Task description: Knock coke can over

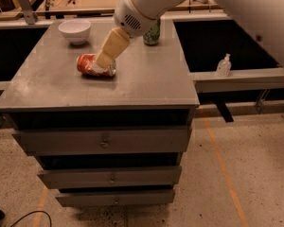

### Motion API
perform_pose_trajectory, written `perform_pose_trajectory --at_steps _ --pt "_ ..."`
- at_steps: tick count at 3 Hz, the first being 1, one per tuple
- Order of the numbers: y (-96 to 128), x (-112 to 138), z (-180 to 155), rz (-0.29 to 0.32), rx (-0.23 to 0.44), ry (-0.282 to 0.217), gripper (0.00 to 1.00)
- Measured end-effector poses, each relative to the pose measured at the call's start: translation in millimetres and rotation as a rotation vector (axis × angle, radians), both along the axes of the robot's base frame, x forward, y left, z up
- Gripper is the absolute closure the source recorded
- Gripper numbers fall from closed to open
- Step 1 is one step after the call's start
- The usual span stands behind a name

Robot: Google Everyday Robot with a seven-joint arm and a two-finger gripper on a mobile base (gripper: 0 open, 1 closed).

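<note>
The red coke can [90,65] lies on its side on the grey table top [142,82], left of middle, its silver end pointing right. My gripper [104,60] reaches down from the upper right, its cream-coloured fingers [111,46] over the can's right end but well above it. The white wrist [135,15] sits above and hides part of the table's back.
A white bowl [75,30] stands at the table's back left. A green can [152,33] stands upright at the back, behind my wrist. A small clear bottle [223,65] sits on a ledge to the right. Drawers [104,140] lie below the table top.
</note>
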State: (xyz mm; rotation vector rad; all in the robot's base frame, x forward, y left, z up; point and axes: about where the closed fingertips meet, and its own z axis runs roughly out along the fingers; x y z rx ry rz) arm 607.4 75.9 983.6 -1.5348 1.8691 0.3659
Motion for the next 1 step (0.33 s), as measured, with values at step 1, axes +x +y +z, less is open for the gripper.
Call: perform_pose_trajectory --at_steps 1 --pt "5.2 -40.9 21.7 0.017 0.078 -0.058 0.00"
